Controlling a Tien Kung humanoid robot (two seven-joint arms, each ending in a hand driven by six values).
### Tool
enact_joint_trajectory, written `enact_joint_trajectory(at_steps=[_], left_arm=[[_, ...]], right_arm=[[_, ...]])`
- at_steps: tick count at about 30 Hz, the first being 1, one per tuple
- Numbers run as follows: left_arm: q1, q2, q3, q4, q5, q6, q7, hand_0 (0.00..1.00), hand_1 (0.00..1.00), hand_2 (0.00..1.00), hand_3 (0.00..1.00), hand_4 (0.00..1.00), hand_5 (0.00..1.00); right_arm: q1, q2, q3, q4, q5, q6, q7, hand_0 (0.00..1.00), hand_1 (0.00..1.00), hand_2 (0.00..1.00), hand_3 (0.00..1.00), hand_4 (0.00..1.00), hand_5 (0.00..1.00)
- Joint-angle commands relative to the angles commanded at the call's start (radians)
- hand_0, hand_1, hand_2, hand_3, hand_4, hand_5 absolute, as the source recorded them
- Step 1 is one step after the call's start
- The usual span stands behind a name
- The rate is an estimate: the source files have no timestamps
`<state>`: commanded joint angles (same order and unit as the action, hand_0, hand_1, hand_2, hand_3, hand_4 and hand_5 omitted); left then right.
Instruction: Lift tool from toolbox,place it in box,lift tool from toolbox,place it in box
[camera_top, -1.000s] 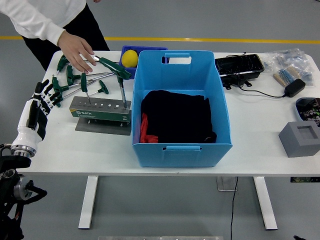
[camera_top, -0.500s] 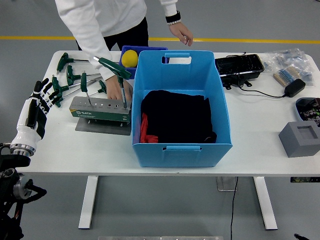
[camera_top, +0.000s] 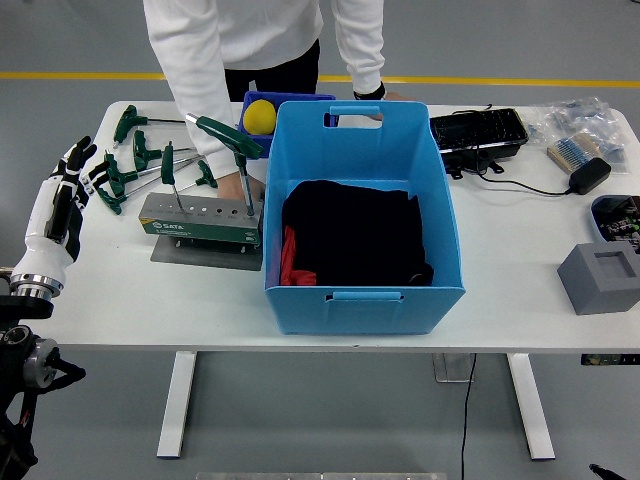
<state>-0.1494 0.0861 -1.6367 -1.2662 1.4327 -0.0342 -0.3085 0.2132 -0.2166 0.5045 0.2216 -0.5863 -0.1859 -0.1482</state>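
A grey tool stand (camera_top: 200, 222) marked SATA sits left of the big blue box (camera_top: 360, 215). Two green T-handle hex keys stand upright in it: a small one (camera_top: 169, 172) at its left, a large one (camera_top: 236, 150) at its right. Several more green T-handle keys (camera_top: 130, 160) lie flat on the table behind the stand. My left hand (camera_top: 70, 180) hovers at the table's left edge, fingers open, holding nothing. A person's hand (camera_top: 236, 186) rests by the large key behind the stand; the other hand (camera_top: 375, 93) is at the box's far rim. Dark cloth (camera_top: 350, 230) fills the box.
A small blue bin with a yellow ball (camera_top: 259, 115) stands behind the stand. A black tray (camera_top: 478, 130) with a cable, bagged parts (camera_top: 575, 135), a black adapter (camera_top: 585, 176) and a grey foam block (camera_top: 600, 277) lie at the right.
The person has stepped right and stands behind the box, one hand moved from the lying keys down to the stand. My left hand has risen slightly up and left.
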Motion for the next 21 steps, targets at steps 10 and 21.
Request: enact_joint_trajectory(at_steps=[10, 21], left_arm=[[-0.24, 0.164, 0.193, 0.047, 0.419, 0.014, -0.081, 0.975, 0.986, 0.998, 0.998, 0.998, 0.647], [-0.5, 0.254, 0.515, 0.171, 0.836, -0.005, -0.112, 0.982, 0.998, 0.998, 0.998, 0.998, 0.525]], right_arm=[[0.004, -0.002, 0.002, 0.001, -0.001, 0.0, -0.003, 0.618, 0.598, 0.671, 0.54, 0.77, 0.65], [0.009, -0.005, -0.004, 0.002, 0.012, -0.004, -0.002, 0.618, 0.601, 0.672, 0.54, 0.77, 0.648]])
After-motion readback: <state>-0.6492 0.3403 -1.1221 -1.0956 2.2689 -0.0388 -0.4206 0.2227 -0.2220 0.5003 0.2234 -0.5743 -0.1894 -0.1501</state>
